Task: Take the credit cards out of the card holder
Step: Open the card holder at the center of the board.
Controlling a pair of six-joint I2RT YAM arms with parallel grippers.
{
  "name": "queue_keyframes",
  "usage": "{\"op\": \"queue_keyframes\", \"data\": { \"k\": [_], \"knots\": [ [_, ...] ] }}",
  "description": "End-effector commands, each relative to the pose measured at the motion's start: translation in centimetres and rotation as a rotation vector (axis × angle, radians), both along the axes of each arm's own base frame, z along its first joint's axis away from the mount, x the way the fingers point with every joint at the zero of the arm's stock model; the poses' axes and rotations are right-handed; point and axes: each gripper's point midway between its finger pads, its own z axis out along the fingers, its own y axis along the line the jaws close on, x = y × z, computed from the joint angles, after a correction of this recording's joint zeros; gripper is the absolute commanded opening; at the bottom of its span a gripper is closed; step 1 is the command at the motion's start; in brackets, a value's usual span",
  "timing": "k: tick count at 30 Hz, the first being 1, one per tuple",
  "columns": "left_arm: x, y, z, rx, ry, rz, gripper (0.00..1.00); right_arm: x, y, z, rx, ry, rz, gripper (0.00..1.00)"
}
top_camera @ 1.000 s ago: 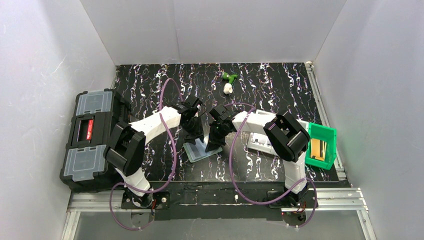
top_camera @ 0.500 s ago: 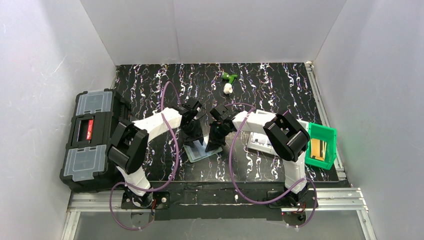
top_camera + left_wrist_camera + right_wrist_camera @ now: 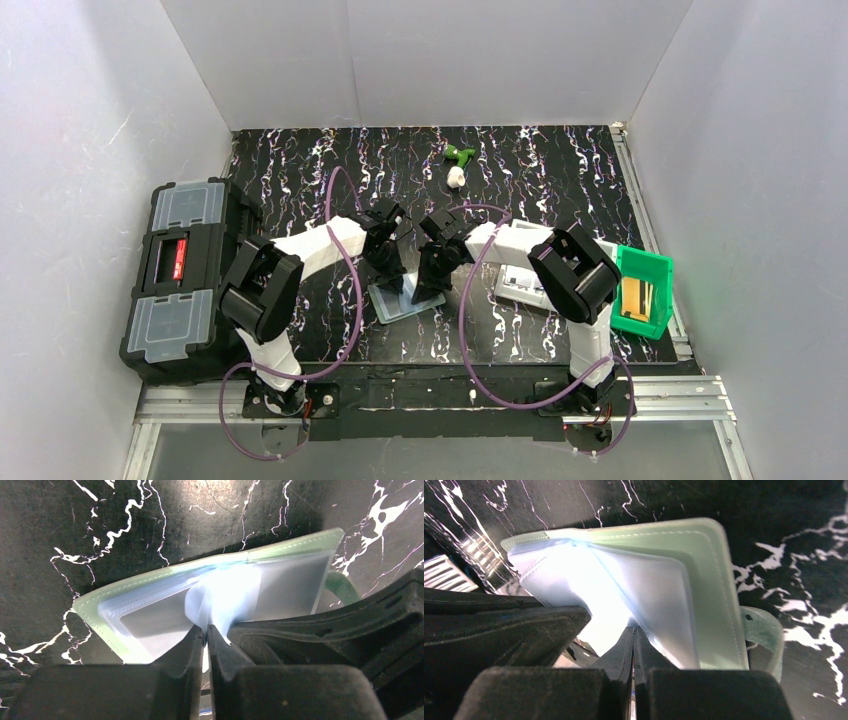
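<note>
The card holder (image 3: 400,303) lies open on the black marbled table, pale grey-green with clear inner sleeves. My left gripper (image 3: 392,282) is at its left side and my right gripper (image 3: 428,288) at its right side, close together. In the left wrist view the left gripper (image 3: 206,629) is shut on a bunched clear sleeve of the holder (image 3: 280,550). In the right wrist view the right gripper (image 3: 634,630) is shut on another sleeve of the holder (image 3: 709,570). The snap tab (image 3: 764,630) sticks out at the side. I cannot make out any cards inside the sleeves.
A pale flat rectangle with printed marks (image 3: 522,286) lies under the right arm; I cannot tell if it is a card or a tray. A green bin (image 3: 642,292) stands at the right, a black toolbox (image 3: 180,280) at the left, and a green-and-white object (image 3: 457,165) at the back.
The left arm's elbow has swung slightly to the right. Both grippers stay on the holder, which has barely shifted.
</note>
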Motion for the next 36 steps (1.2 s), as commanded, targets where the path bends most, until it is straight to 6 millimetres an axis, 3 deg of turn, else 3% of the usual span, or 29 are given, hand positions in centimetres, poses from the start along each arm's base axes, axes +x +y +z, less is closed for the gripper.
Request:
{"op": "queue_keyframes", "data": {
  "k": [1,3,8,15,22,29,32,36],
  "knots": [
    [0.2,0.4,0.4,0.018,-0.009,-0.023,0.0,1.2,-0.8,2.9,-0.023,-0.115,0.02,0.01],
    [0.3,0.5,0.9,0.022,-0.021,-0.043,0.0,1.3,-0.8,4.1,-0.009,-0.143,0.028,0.01],
    [0.8,-0.3,2.5,-0.018,-0.047,-0.094,0.0,1.9,-1.4,8.0,0.02,-0.254,0.042,0.18],
    [1.6,-2.7,3.8,-0.109,-0.063,-0.135,0.28,2.5,-3.5,10.7,-0.026,-0.357,0.037,0.26],
    [2.8,-5.8,3.5,-0.191,-0.061,-0.145,0.39,2.3,-6.6,11.0,-0.073,-0.397,-0.003,0.26],
    [3.9,-8.6,1.3,-0.263,-0.003,-0.107,0.48,1.4,-8.9,10.4,-0.107,-0.4,-0.019,0.26],
    [4.0,-9.0,0.7,-0.273,0.011,-0.096,0.51,1.0,-9.1,10.2,-0.104,-0.399,-0.007,0.25],
    [4.1,-8.3,1.8,-0.251,-0.029,-0.105,0.56,0.9,-8.7,10.2,-0.091,-0.395,0.029,0.25]
  ]
}}
